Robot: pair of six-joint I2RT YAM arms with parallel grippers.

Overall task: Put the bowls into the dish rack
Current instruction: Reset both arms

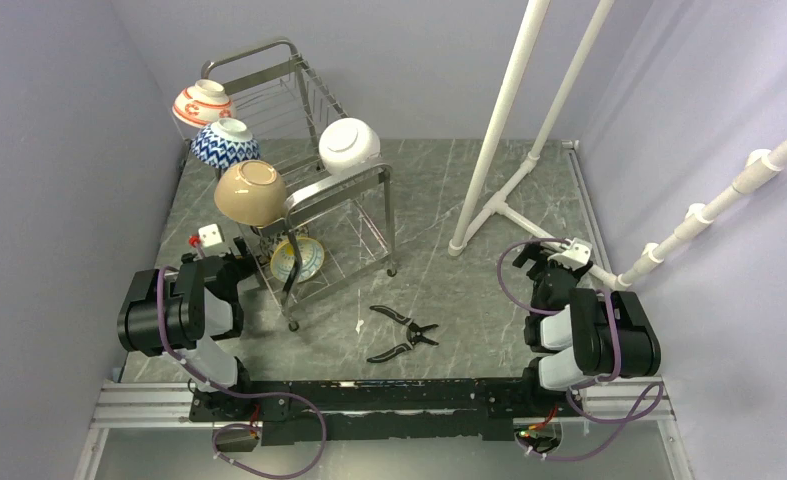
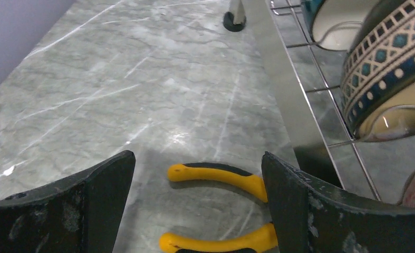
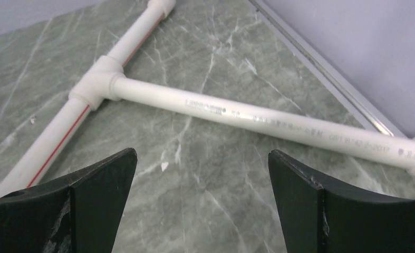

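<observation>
The dish rack (image 1: 321, 190) stands at the back left of the table. On its upper tier sit a red-patterned bowl (image 1: 202, 103), a blue-white zigzag bowl (image 1: 224, 143), a tan bowl (image 1: 250, 192) and a white bowl (image 1: 349, 145). A teal bowl with a yellow centre (image 1: 297, 258) rests on the lower tier. My left gripper (image 1: 214, 248) (image 2: 197, 161) hangs open just left of the rack, holding nothing. A blue-banded bowl (image 2: 389, 58) shows in the rack beside it. My right gripper (image 1: 561, 255) (image 3: 202, 154) is open over bare table.
Yellow-handled pliers (image 2: 215, 176) lie on the table under the left gripper. Black pliers (image 1: 401, 333) lie in front of the rack. White pipes (image 1: 514, 120) with a T-joint (image 3: 102, 84) rise at the right; one pipe (image 3: 279, 118) lies just ahead of the right gripper.
</observation>
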